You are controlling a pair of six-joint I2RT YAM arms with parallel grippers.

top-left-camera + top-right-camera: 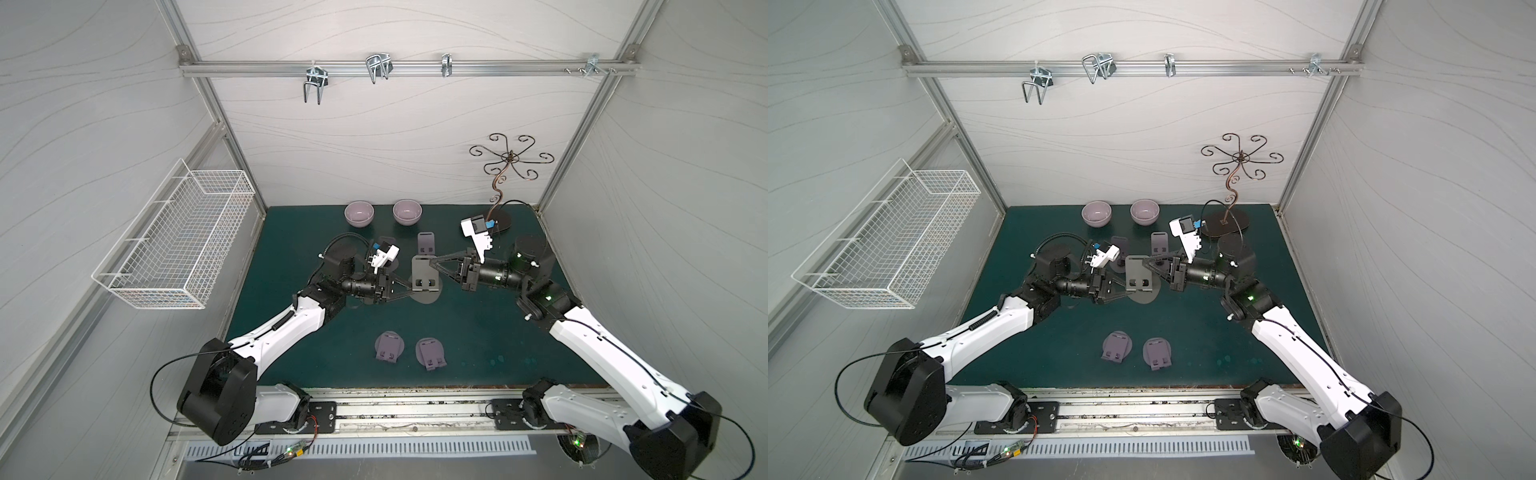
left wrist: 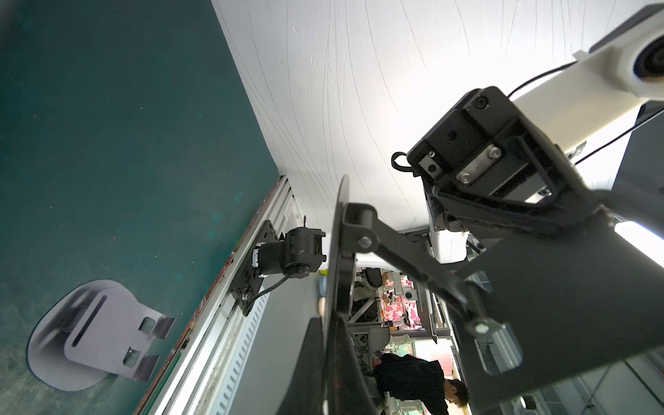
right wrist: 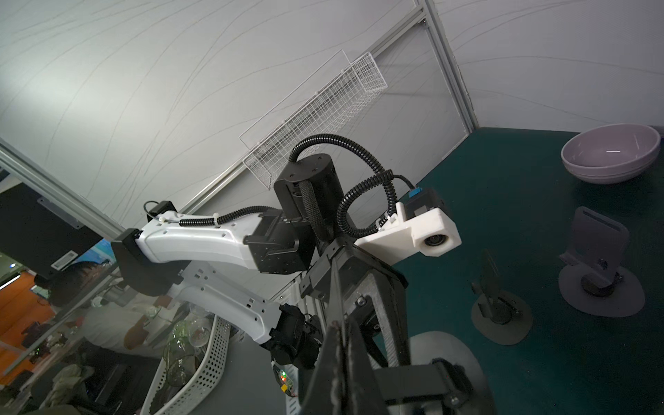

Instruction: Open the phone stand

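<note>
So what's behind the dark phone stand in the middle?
Behind the dark phone stand: an upright purple stand, then two purple bowls. A second stand is mostly covered by the left wrist camera.

**Teal, lilac, grey and white**

The table [image 1: 478,332] is dark teal, faintly mottled. The two far bowls [image 1: 359,214] [image 1: 407,212] are pale lilac. The central phone stand [image 1: 424,272] is dark grey, and the two near stands [image 1: 389,347] [image 1: 431,353] are lilac-grey. The wire basket [image 1: 174,245] on the left is white. The scrolled tree [image 1: 509,160] at far right is coppery brown. The walls [image 1: 395,137] are pale grey with thin wavy lines. The arms [image 1: 282,332] are white with black joints.
</note>
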